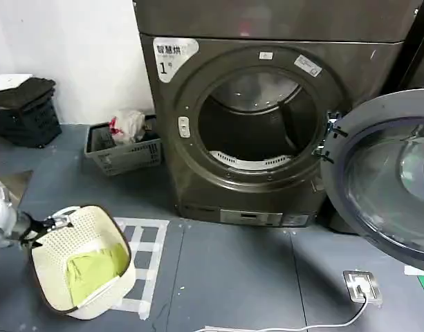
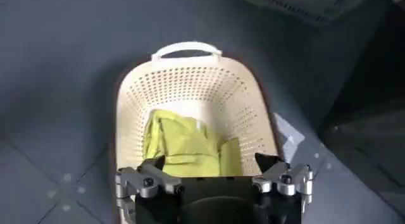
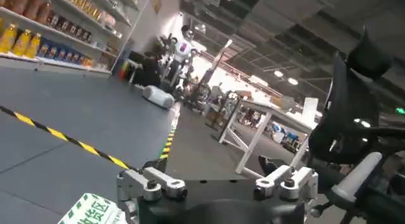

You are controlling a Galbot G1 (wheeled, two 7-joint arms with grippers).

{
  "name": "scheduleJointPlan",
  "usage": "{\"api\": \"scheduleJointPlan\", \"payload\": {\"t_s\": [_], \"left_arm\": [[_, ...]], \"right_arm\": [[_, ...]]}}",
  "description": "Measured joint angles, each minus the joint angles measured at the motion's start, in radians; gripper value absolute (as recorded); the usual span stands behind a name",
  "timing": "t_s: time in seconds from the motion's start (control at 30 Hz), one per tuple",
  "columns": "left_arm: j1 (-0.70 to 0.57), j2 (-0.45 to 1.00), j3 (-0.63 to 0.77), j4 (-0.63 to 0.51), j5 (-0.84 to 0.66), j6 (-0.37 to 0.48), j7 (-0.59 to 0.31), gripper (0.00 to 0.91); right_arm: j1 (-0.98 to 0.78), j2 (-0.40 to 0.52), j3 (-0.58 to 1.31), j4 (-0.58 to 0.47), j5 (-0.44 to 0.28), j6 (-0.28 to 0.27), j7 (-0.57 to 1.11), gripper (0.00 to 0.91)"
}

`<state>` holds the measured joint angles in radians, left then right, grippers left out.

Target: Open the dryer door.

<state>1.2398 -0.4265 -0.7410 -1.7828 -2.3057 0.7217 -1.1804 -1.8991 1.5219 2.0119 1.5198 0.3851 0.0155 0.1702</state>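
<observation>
The dryer door (image 1: 388,176), a chrome-rimmed round door with tinted glass, stands swung wide open to the right of the dark grey-brown dryer (image 1: 218,187). The drum opening (image 1: 256,124) is exposed. My left gripper (image 1: 49,223) is at the far left, by the back left rim of a cream laundry basket (image 1: 94,228) holding a yellow-green cloth (image 2: 180,146). In the left wrist view my left gripper (image 2: 211,161) has its fingers spread wide over the basket, part of which is hidden under the gripper body. My right gripper (image 3: 215,171) points away into the room, its fingers spread with nothing between them.
A grey crate (image 1: 122,149) with a white bag stands left of the dryer, and a black crate (image 1: 21,111) sits farther left. Tape marks (image 1: 151,242) lie by the basket. A floor socket plate (image 1: 362,285) with a white cable is below the open door.
</observation>
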Motion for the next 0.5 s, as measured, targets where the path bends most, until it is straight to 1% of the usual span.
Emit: {"api": "scheduleJointPlan", "payload": {"t_s": [0.07, 0.3, 0.5], "left_arm": [[0.007, -0.002, -0.005, -0.001, -0.010, 0.012, -0.008, 0.907], [0.010, -0.003, -0.009, -0.003, -0.020, 0.013, -0.017, 0.907], [0.009, -0.003, -0.009, -0.003, -0.025, 0.014, -0.016, 0.907]], "right_arm": [[0.001, 0.000, -0.002, 0.000, 0.000, 0.001, -0.001, 0.907], [0.003, 0.001, -0.003, -0.001, 0.007, 0.018, -0.013, 0.907], [0.004, 0.001, -0.001, 0.002, 0.015, 0.017, -0.021, 0.907]]}}
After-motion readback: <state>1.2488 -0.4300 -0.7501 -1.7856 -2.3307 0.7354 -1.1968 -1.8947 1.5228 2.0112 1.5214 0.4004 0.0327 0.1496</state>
